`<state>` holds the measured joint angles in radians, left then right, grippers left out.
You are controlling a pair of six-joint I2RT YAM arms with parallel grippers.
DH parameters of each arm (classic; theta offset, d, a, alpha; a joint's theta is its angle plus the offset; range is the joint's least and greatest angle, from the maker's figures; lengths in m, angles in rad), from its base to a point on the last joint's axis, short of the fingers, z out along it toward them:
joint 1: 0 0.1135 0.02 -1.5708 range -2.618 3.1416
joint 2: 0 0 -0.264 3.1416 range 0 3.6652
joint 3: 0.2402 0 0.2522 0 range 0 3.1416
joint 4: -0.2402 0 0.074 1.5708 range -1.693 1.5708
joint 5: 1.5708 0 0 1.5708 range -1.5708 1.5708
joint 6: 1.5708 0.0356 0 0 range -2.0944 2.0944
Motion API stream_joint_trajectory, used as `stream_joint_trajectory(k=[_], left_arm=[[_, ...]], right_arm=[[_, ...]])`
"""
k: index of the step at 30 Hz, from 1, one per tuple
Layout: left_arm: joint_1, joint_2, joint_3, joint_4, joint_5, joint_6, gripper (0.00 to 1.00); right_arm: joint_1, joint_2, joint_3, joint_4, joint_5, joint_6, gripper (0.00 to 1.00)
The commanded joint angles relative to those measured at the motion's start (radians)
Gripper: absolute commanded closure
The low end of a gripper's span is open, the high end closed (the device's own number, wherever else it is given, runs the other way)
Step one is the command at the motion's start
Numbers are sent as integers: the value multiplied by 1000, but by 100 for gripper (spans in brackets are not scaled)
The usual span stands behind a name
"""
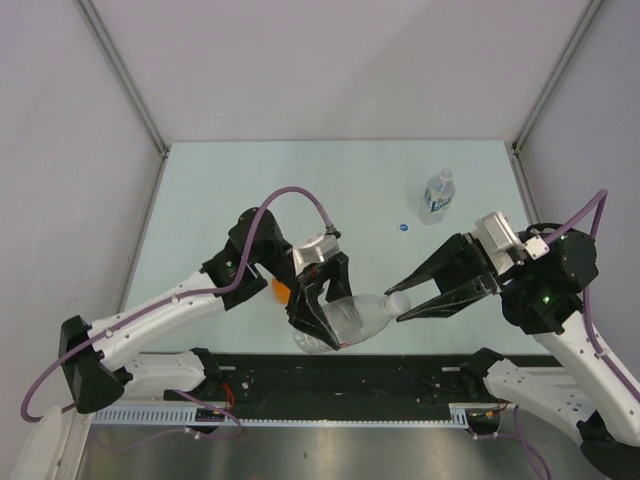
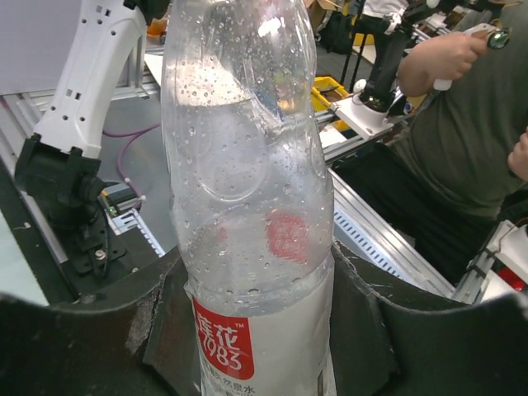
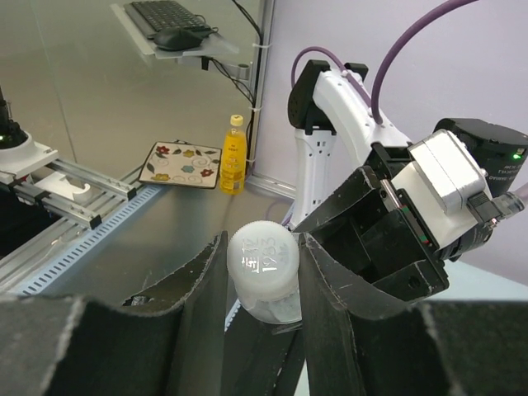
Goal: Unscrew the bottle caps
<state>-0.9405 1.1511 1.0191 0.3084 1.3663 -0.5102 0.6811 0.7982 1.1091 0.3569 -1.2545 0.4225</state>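
Observation:
A clear bottle with a red-white label hangs tilted over the table's near edge, neck pointing right. My left gripper is shut on its body; in the left wrist view the label sits between both fingers. My right gripper is shut on this bottle's white cap, and its fingers press both sides of that cap. A blue cap lies loose on the table. Behind it the blue-white label bottle stands upright. An orange bottle peeks out from behind the left arm.
The pale green table is walled at the back and both sides. A black strip and a rail run along the near edge by the arm bases. A person shows off-table in the left wrist view.

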Motion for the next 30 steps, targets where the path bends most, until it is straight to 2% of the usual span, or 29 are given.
stream_joint_trajectory(k=[1,10,19,21,24,26,29,30], left_arm=[[52,-25,62,-37,-16,141,100],[138,-65,-2,-37,-90,136,100],[167,-103,3,-235,-202,274,100],[170,-114,-1,-256,-239,286,100],[174,-143,-10,-298,-312,320,100],[183,-162,-25,-301,-360,328,100],[187,-206,-43,-353,-487,349,100],[187,-217,-50,-365,-592,355,99]], right_arm=[[-11,-14,-9,-38,-98,33,100],[-95,-44,-2,21,-60,95,100],[-161,-60,6,-15,75,75,100],[-170,-62,12,-48,150,61,100],[-198,-80,24,-191,372,-37,100],[-203,-91,32,-300,602,-105,100],[-204,-76,32,-430,925,-157,100],[-204,-64,32,-464,1004,-157,100]])
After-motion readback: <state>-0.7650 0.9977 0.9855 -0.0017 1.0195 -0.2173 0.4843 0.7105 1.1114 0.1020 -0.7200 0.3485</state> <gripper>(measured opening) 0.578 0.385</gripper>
